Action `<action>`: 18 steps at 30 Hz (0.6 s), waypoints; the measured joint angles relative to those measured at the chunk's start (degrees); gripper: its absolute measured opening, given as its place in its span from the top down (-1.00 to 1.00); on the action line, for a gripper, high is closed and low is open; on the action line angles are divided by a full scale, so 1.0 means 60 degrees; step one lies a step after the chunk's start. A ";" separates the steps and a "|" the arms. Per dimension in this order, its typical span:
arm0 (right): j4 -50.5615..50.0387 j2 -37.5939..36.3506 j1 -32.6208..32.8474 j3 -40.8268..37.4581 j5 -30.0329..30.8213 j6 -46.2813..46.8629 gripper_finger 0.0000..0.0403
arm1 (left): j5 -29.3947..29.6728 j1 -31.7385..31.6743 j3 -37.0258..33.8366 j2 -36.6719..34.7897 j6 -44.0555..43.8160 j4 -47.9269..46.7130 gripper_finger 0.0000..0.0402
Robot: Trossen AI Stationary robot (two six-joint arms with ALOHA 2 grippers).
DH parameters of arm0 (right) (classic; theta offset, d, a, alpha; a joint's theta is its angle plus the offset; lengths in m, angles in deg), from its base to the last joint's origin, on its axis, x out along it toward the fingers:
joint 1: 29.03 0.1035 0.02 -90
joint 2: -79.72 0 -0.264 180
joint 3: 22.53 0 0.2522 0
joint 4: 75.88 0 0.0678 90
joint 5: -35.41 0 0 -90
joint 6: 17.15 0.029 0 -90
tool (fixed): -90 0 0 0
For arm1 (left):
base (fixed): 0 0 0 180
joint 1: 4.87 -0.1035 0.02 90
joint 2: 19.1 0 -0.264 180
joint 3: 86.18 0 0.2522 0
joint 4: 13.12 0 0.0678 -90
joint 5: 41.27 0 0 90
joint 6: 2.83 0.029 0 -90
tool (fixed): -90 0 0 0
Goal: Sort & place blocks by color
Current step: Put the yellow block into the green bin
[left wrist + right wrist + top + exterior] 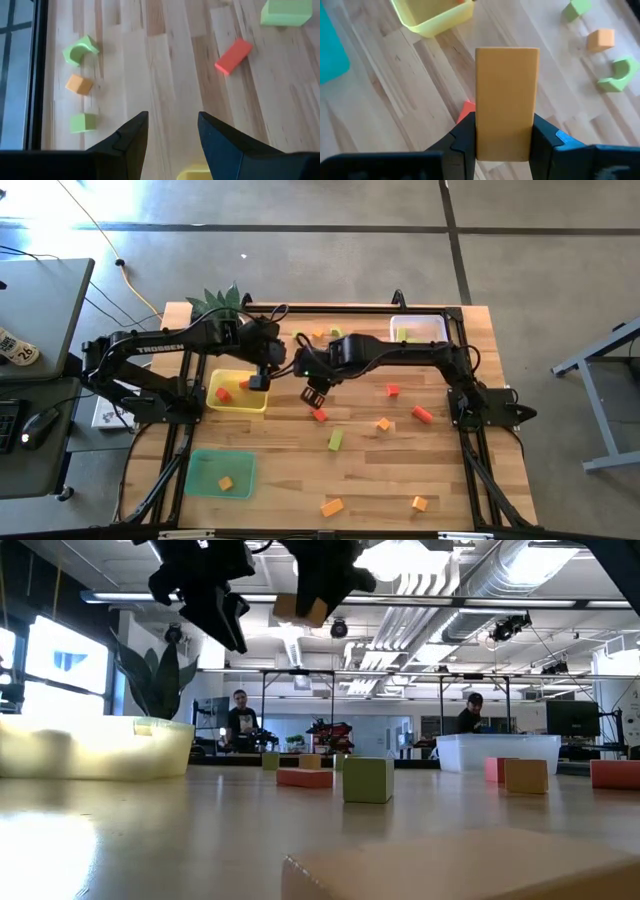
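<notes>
Pinching an orange brick [507,102], the right end effector [503,137] hovers; left end effector [171,131] spread.

My right end effector [502,142] is dark around an orange brick [507,102]. Pale striped wood bench [440,470]; yellow tray [238,392] with red blocks [222,394], green tray [219,473] with an orange cube [226,483], clear tray [419,328].
</notes>
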 joint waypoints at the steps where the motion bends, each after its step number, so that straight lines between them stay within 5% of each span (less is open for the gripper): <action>1: -0.0116 -0.0001 0.0000 0.0132 0.0000 -0.0109 0.50 | -0.0058 0.0000 0.0000 0.0000 -0.0007 0.0032 0.20; 12: -0.1097 -0.0005 -0.0077 0.1017 -0.0053 -0.1801 0.50 | -0.0376 -0.0091 0.0000 0.0004 -0.1088 0.1467 -0.08; 18: -0.1310 -0.0005 -0.0270 0.1017 -0.0159 -0.3286 0.50 | -0.1767 -0.0091 0.0000 0.0004 -0.1595 0.2840 -0.20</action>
